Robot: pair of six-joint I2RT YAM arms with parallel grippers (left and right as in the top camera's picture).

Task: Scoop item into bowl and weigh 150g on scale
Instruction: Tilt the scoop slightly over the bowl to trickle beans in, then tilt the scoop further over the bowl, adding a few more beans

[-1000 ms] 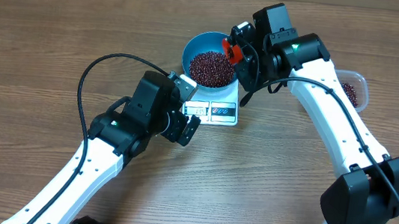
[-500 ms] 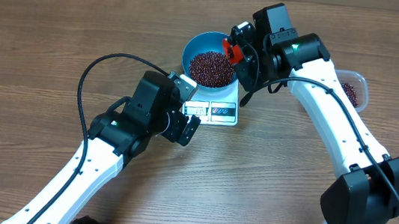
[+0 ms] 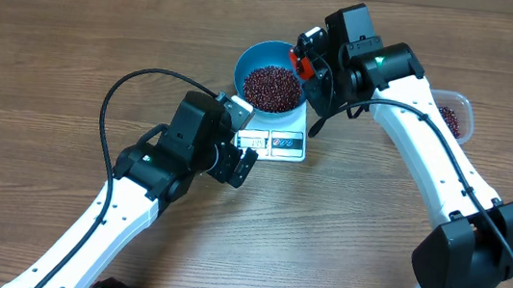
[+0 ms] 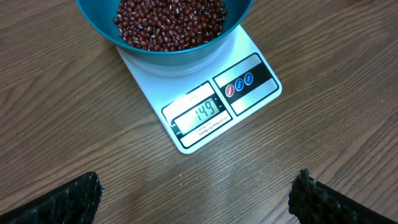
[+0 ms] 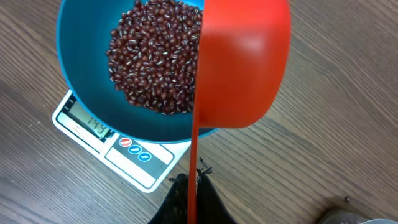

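Red scoop hanging on edge over the bean-filled bowl on the scale

The right gripper is pinching the scoop's thin handle, jaws nearly together, holding it at the bowl's 2 o'clock rim; the beans are lying heaped inside the bowl; the display is reading 149; the left gripper is hovering at the scale's 7 o'clock, jaws spread wide, gripping nothing.

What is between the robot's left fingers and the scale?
Just bare wooden table between the left gripper and the scale, shown in the left wrist view.
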